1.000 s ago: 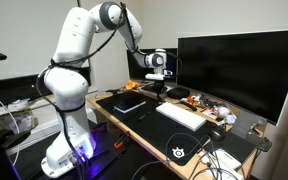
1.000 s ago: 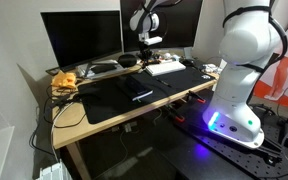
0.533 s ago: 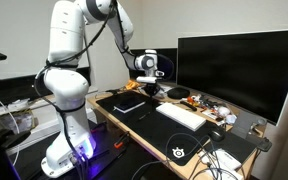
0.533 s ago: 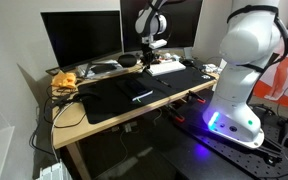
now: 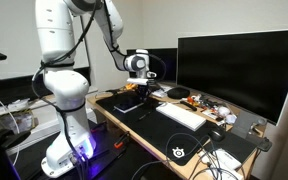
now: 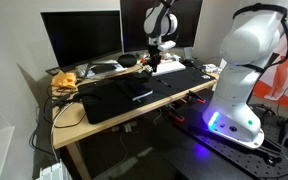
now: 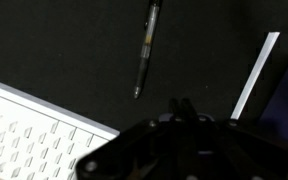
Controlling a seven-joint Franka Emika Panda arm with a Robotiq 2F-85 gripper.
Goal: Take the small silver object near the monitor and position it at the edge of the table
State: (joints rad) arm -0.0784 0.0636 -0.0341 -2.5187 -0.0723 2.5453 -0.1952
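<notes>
Okay, arm is bent over the table [image 6: 72,112], a light-wood desk mostly covered by black mats [image 6: 119,103]. In both exterior views the gripper [image 5: 141,88] hangs low over the mat, pointing down, between the monitor [image 5: 239,70] side and the front rim. In an exterior view it is just beside the white keyboard [image 6: 167,68].

Wrist view: gripper [image 7: 184,106] comes in from the bottom. Its tips look drawn close together, but they are dark against the dark mat. Can't tell if they are fully closed or have hold of anything.

The small silver object cannot be made out in the fingers or by the monitor, so where it is can't be told. A slim pen [image 7: 145,48] lies flat on the mat ahead of the gripper, apart from it, also seen in an exterior view [image 6: 142,96]. Keyboard corner [image 7: 29,140] sits lower left. The pale edge of a flat dark notebook [image 7: 254,75] runs along the right, and it lies near the front rim [image 5: 129,103].
</notes>
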